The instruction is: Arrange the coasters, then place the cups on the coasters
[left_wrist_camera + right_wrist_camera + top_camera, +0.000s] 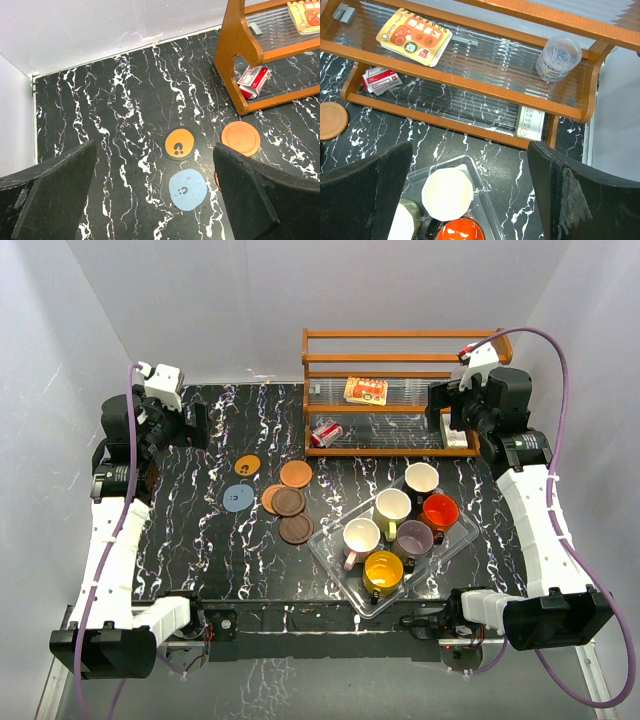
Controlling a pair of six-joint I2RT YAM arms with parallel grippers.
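You had the six coasters (289, 502) lying flat on the table, left of centre. An orange coaster (247, 465) and a blue-grey coaster (237, 498) sat apart on the left. The other four were clustered just to their right, with one dark brown disc overlapping an orange-brown one. The six cups (392, 506) stood upright, packed together in the clear tray (330, 558), right of the coasters and toward the near edge.

Your left gripper (154, 150) was raised over the far left of the table, fingers spread wide with nothing between them. Your right gripper (470, 150) was at the far right, in front of the wooden rack (400, 390), equally wide and empty.

The left wrist camera gave you the little face marks on the orange and blue-grey coasters far more plainly than the top view. The right wrist camera showed you a clear tub (558, 57) on the rack's upper shelf and a white card (530, 122) on the lower one, the tub hidden behind the arm from above. All three views showed the red-and-white packet (254, 81), while only the top and right wrist views showed the spiral booklet (414, 36) whole.

The tabletop (200, 540) was black with white marble veining, and plain white walls closed it in on three sides.
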